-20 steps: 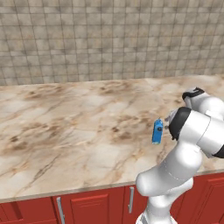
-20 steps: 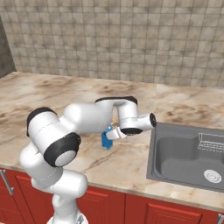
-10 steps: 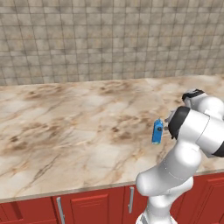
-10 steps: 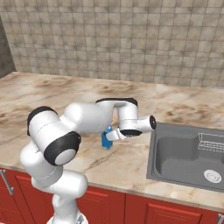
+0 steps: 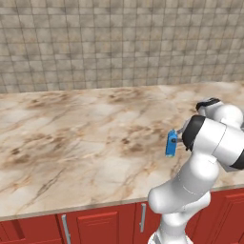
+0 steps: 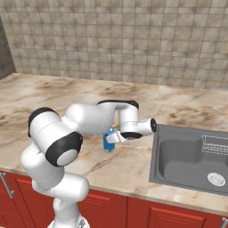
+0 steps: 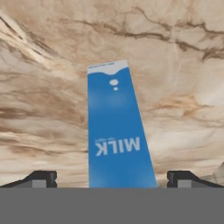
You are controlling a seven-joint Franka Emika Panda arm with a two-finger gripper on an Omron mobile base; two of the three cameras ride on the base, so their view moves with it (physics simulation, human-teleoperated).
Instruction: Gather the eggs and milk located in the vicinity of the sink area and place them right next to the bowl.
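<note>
The milk (image 7: pixel 116 131), a slim bright-blue carton, stands upright on the marble counter (image 5: pixel 86 143). In the hand view it rises between my gripper's (image 7: pixel 113 180) two dark fingertips (image 7: pixel 41 178), which stand wide apart on either side without touching it. The gripper is open and holds nothing. From the right base view the milk (image 6: pixel 107 143) is partly hidden behind my hand, a short way left of the sink area (image 6: pixel 187 156). From the left base view the milk (image 5: pixel 171 143) stands just left of my arm. The eggs and the bowl are out of view.
The steel basin has a wire dish rack (image 6: pixel 216 144) and a round drain (image 6: pixel 216 179). A tiled wall (image 5: pixel 119 43) backs the counter. Red cabinet doors (image 5: pixel 90 228) run below its front edge. Open marble stretches to the left of the carton.
My hand has barely shifted by the carton. The milk stands where it was and the jaws stay wide.
</note>
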